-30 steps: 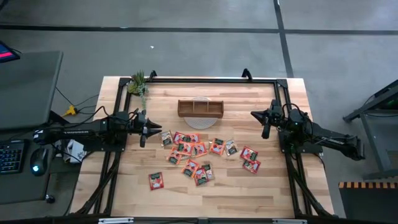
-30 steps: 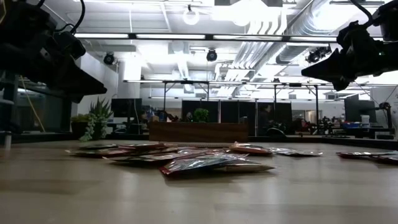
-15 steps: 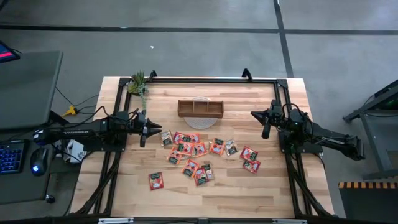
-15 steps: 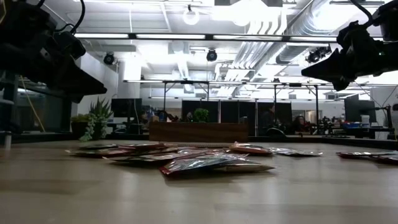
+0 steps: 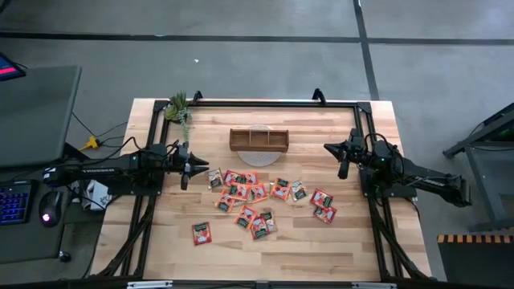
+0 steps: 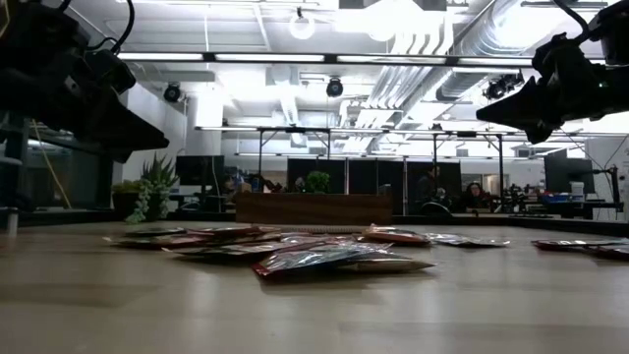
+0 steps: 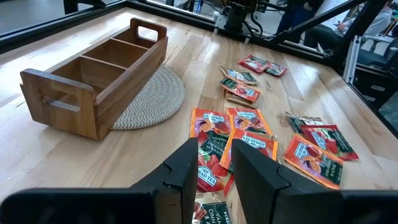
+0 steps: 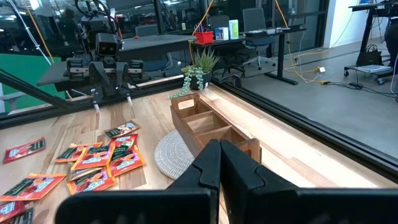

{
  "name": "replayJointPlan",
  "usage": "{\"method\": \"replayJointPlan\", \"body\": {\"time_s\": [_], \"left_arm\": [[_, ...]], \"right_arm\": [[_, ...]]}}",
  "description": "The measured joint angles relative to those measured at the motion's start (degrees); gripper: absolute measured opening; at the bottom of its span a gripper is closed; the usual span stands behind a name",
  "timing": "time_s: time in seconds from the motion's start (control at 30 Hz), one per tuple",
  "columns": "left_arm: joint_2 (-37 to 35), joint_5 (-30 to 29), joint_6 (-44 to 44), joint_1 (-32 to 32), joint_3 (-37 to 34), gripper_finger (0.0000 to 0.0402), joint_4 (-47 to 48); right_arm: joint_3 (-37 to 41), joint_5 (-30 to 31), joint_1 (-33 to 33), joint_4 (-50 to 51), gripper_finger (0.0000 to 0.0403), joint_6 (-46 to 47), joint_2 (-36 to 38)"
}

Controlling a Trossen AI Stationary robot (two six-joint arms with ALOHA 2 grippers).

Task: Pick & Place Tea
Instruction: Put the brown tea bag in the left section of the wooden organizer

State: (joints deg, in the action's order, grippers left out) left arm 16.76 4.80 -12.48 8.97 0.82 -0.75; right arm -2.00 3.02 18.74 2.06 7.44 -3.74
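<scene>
Across the last second I register no change: both arms hover static, so no pick has begun. Left pincer point(image 5: 185, 170) stays part-open and empty beside the tea sachets point(image 5: 257, 201), which lie flat mid-counter point(image 5: 353, 249), in front of the tray point(image 5: 258, 140). Right pincer point(image 5: 343, 159) is closed, empty. Sachets look rectangular, variously turned; each has a long axis, apparently.

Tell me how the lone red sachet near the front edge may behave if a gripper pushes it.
The sachet lies flat and thin on the smooth wood table, so it would probably slide rather than tip. It looks light and glossy, so it may slip away from closing jaws. It likely bends easily when lifted.
</scene>
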Motion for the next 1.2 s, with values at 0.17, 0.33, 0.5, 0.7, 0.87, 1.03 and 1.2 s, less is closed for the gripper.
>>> {"method": "replayJointPlan", "body": {"time_s": [0.17, 0.33, 0.5, 0.7, 0.87, 1.03, 1.2], "left_arm": [[0.0, 0.0, -1.5, 0.0, 0.0, 0.0096, 0.0], [0.0, 0.0, -1.3, 0.0, 0.0, 0.0096, 0.0], [0.0, -0.6, 2.0, 0.0, 1.3, 0.0096, 1.5], [0.0, -7.7, 7.8, 0.0, 7.6, 0.0101, 4.9], [0.0, -13.4, 6.4, 0.0, 13.6, 0.0123, 13.9], [0.0, -14.8, 6.1, 0.0, 19.1, 0.0154, 22.6], [0.4, -15.0, 4.9, 0.0, 23.4, 0.0184, 27.8]], "right_arm": [[0.0, 0.0, 0.0, 0.0, 0.0, 0.0, 0.0], [0.0, 0.0, 0.0, 0.0, 0.0, 0.0, 0.0], [0.0, 0.0, 0.0, 0.0, 0.0, 0.0, 0.0], [0.0, 0.0, 0.0, 0.0, 0.0, 0.0, 0.0], [0.0, 0.0, 0.0, 0.0, 0.0, 0.0, 0.0], [0.0, 0.0, 0.0, 0.0, 0.0, 0.0, 0.0], [0.0, 0.0, 0.0, 0.0, 0.0, 0.0, 0.0]]}}
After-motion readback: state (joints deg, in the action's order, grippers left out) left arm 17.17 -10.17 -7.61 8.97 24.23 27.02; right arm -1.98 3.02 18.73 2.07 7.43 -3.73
